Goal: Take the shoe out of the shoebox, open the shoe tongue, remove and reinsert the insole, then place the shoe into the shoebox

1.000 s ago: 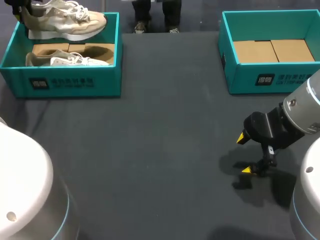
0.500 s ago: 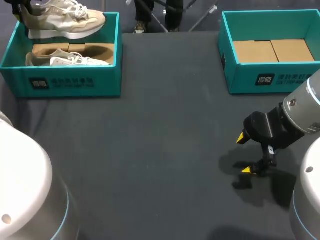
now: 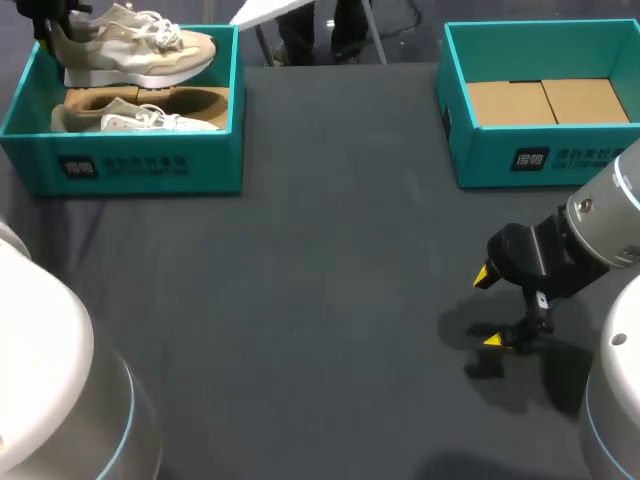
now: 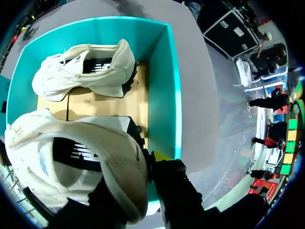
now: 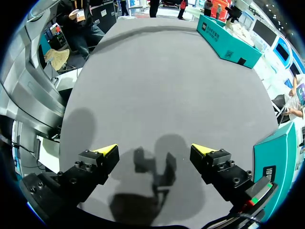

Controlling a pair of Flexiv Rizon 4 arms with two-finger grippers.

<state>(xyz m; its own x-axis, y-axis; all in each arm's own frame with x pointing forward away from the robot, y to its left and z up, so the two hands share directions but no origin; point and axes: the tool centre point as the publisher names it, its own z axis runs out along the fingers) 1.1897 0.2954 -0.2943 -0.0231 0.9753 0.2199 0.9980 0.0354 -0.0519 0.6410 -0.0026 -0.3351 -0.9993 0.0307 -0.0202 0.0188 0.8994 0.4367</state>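
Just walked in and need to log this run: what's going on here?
The left gripper is shut on the heel of a beige shoe, holding it above the left shoebox, where a second shoe lies. The right gripper hangs open and empty over the table, near the other shoebox, which holds no shoe.

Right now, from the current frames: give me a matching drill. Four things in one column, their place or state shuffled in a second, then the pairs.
Things:
1. upper shoe
2. lower shoe
3. right box
4. right gripper

Place or state:
A. open, over the bare table
B. no shoe inside, only cardboard on its floor
C. sitting upright inside the left box
D. held by the left gripper at its heel, over the left box

Pairs: 1-D, 2-C, 3-B, 4-A
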